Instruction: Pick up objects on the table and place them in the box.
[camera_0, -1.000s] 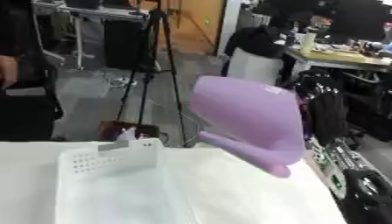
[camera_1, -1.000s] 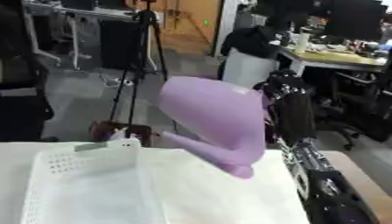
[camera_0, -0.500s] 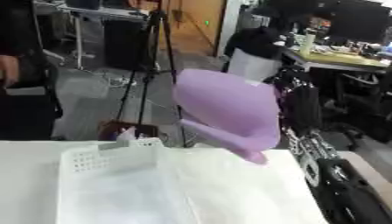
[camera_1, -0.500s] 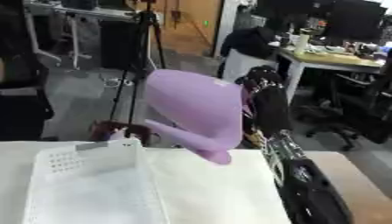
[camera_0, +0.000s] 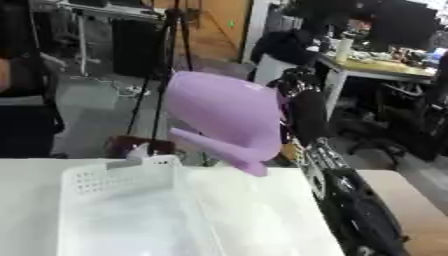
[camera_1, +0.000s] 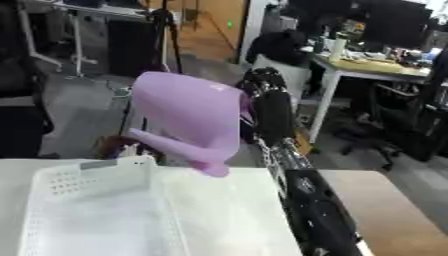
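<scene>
Office clutter fills the background behind a white table (camera_0: 262, 215). Held aloft above the table's far edge, the lilac plastic watering can (camera_0: 229, 115) looks light, rigid and smooth, best taken by its handle side. Its spout slants up and left, toward the white perforated box (camera_0: 131, 210). The right hand (camera_1: 262, 102) clasps its right side.

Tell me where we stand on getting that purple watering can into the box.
Done: the purple watering can is off the table, lifted by the right hand at its far side. In hand: it hangs in the air past the far right corner of the white box, spout up and toward the left. Left: bring it over the box, lower it and release. The box looks empty.
</scene>
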